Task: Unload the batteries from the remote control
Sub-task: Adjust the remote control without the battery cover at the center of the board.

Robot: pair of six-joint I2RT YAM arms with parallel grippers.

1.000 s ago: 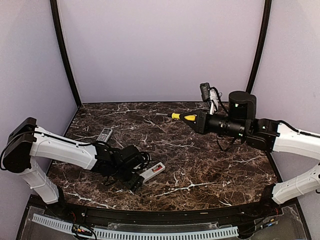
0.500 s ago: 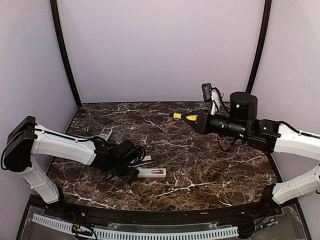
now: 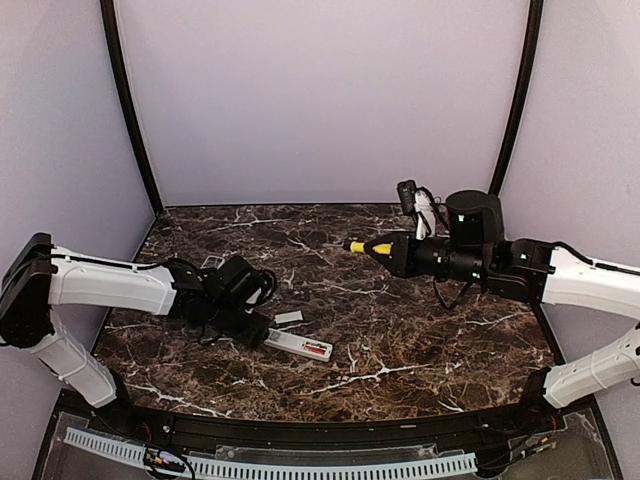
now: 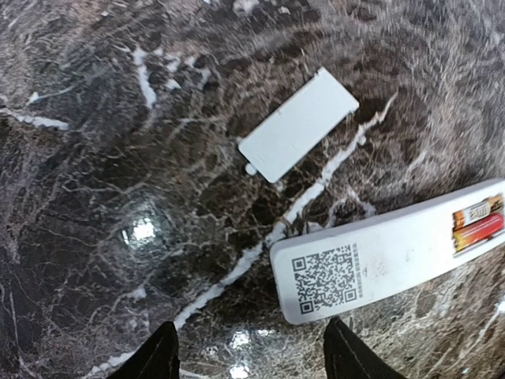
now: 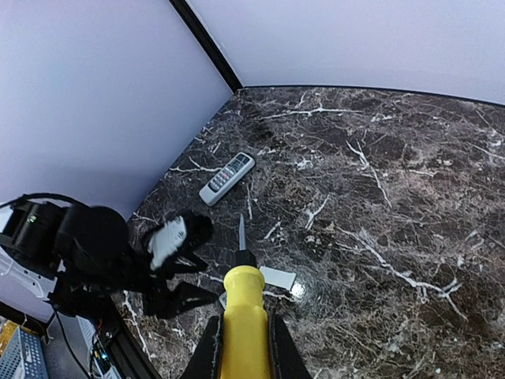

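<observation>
Moved since before: the left arm has pulled back to the left, and the white remote [image 3: 298, 345] has turned on the bench [image 3: 420, 330], so its far end now points down and to the right. The right arm has come down a little.
Left gripper: the left gripper [image 4: 248, 359] is low over the bench with its two fingers spread apart. Nothing is between them.
White remote: it lies flat on its face, back side up, just past the tips of the left gripper and a bit to the right. The end with the square code sticker [image 4: 326, 276] is closest to the fingers. No part of the remote is being pinched.
Batteries: the batteries [image 4: 477, 225] sit in the open slot at the far end of the white remote, away from the left gripper. Two show side by side, one reddish and one more orange. In the top view they are a small red spot [image 3: 318, 349] on the remote.
Cover plate: a small flat grey-white cover plate [image 4: 298, 124] lies on the bench beside the remote, not touching it.
Right gripper: the right gripper [image 5: 245, 351] is pressed tight on the yellow-handled tool [image 5: 243, 292], high above the bench and well apart from the batteries. The thin metal tip points forward.
Grey remote: a second, grey remote [image 5: 226, 178] lies buttons up near the left wall.
</observation>
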